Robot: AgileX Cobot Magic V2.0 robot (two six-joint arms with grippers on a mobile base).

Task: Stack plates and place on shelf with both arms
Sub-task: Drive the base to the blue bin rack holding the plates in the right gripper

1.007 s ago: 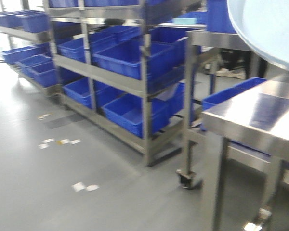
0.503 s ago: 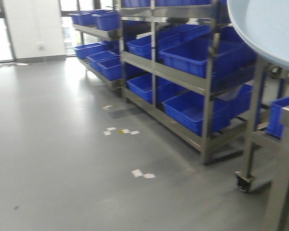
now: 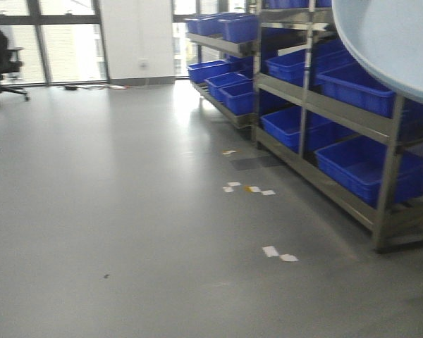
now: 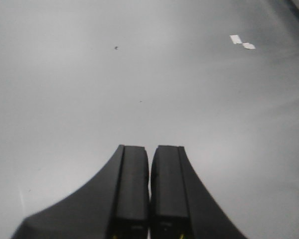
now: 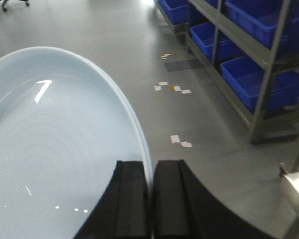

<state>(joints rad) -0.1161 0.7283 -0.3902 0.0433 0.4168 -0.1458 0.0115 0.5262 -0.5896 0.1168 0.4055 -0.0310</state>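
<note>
A pale blue-white glossy plate (image 5: 55, 149) fills the left of the right wrist view, held in the air above the floor. My right gripper (image 5: 150, 167) is shut on its rim, one finger inside the dish and one outside. The same plate (image 3: 391, 39) shows as a large curved disc at the top right of the front view. In the left wrist view, my left gripper (image 4: 149, 152) hangs over bare grey floor, shut with nothing between its fingers. Only one plate can be made out.
Steel shelf racks (image 3: 317, 105) loaded with blue bins (image 3: 370, 165) run along the right side. White paper scraps (image 3: 278, 253) lie on the grey floor (image 3: 127, 211). A black office chair (image 3: 0, 60) stands far left by the windows.
The view has swung left: the steel table at the right has left the frame, the racks have slid right, and open floor, windows and a chair have come into sight. The plate stays held.
</note>
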